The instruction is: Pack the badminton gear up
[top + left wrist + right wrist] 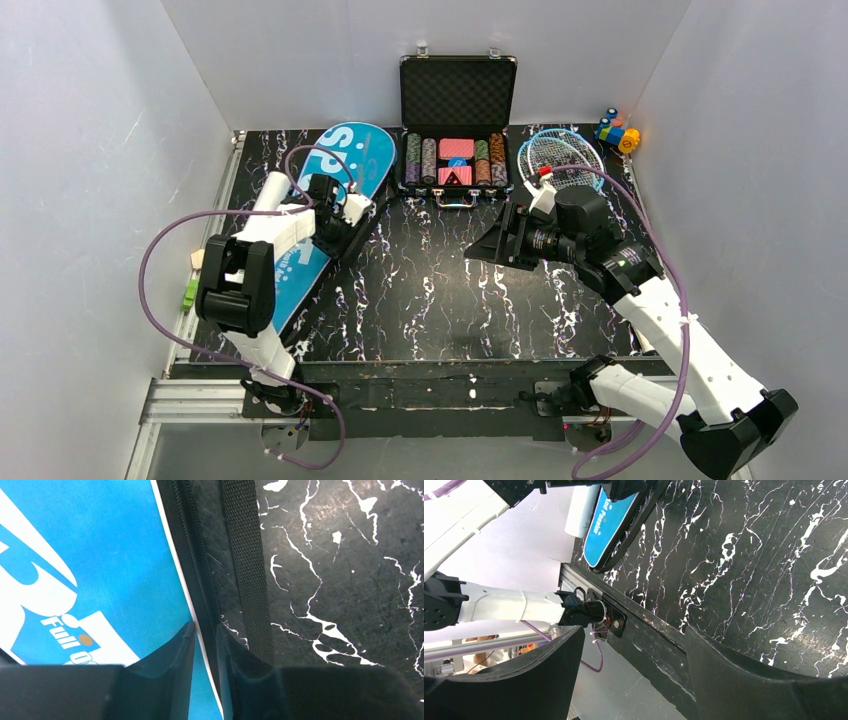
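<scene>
The long blue bag (300,265) lies slanted on the left of the black marbled table (440,300). My left gripper (340,222) is down on its right edge. In the left wrist view the jaws (206,628) stand shut, with only a narrow slit between them, on the bag's white-piped black zipper edge (200,580), beside a black strap (247,570). A white tube (272,190) lies by the bag's left side. Light-blue-framed rackets (560,158) lie at the back right. My right gripper (485,250) hovers over the table's middle, open and holding nothing (634,635).
An open black case of poker chips (458,150) stands at the back centre. Colourful toy blocks (617,131) sit in the back right corner. White walls close in three sides. The right wrist view shows the table's near rail (649,630) and the bag (611,522).
</scene>
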You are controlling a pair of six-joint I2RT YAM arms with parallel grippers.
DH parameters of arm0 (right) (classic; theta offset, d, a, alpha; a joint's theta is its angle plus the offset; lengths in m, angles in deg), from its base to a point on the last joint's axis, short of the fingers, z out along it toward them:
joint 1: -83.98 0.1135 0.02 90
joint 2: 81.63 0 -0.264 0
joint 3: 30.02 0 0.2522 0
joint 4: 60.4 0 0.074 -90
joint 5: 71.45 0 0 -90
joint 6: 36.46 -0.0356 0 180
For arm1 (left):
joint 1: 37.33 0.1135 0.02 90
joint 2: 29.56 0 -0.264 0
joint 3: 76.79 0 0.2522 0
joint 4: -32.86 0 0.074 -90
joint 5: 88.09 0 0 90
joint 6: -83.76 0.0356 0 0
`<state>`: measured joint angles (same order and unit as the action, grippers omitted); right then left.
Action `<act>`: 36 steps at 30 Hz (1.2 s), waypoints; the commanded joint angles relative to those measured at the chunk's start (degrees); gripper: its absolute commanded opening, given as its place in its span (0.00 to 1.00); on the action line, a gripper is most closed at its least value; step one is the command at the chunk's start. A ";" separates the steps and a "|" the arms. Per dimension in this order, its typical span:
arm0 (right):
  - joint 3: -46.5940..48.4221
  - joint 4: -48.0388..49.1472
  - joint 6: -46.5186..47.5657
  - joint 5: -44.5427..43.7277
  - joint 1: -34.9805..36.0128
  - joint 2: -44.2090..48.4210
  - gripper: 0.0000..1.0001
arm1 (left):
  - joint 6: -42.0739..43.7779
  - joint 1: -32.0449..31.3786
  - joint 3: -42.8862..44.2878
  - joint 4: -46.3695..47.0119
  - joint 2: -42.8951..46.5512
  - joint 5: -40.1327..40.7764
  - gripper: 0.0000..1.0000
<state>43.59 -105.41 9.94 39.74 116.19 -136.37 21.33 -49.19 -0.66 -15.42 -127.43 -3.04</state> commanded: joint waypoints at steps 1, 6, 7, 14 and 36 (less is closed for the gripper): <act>0.25 1.84 0.66 0.83 -0.29 1.48 0.80 | 1.08 -0.89 3.31 1.30 -2.22 2.12 0.10; 0.53 2.45 0.74 1.83 -0.30 1.97 0.80 | 1.46 -1.35 3.55 1.19 -3.53 4.10 0.00; 0.30 2.88 0.56 2.07 -0.27 2.22 0.79 | 1.50 -1.37 3.57 0.95 -3.45 4.15 0.00; 2.06 2.52 1.12 3.29 -0.30 -0.30 0.77 | 0.10 -1.66 4.65 -2.06 3.14 4.06 0.00; -1.38 6.40 -0.96 3.70 -0.26 -0.16 0.75 | -2.33 -2.52 7.06 -0.49 -6.09 8.99 0.50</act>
<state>41.21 -101.76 8.74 42.76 116.19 -136.61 18.29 -51.46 3.95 -16.54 -133.11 4.15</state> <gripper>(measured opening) 0.745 0.502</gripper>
